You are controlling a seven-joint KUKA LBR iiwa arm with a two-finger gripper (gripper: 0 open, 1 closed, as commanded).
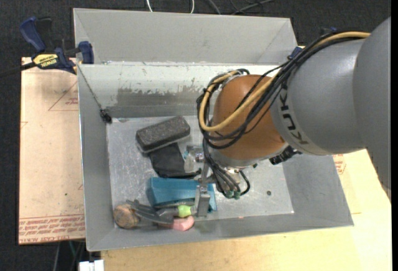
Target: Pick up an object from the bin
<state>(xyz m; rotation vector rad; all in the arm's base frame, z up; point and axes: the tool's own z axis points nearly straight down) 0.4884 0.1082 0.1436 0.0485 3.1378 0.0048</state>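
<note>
My gripper (203, 201) reaches down at the bin's front middle, its metal finger standing against the right end of a teal blue box (174, 191). Just in front of the finger lie a small green piece (185, 209) and a pink piece (183, 224). A black block (169, 161) lies behind the box, left of the gripper's body. I cannot make out how the jaws stand, and nothing shows between them.
A grey sponge-like block (163, 132) lies toward the back left. A brush with a brown round head (127, 215) and dark handle rests along the front wall. The arm with its orange cover hangs over the bin's right half.
</note>
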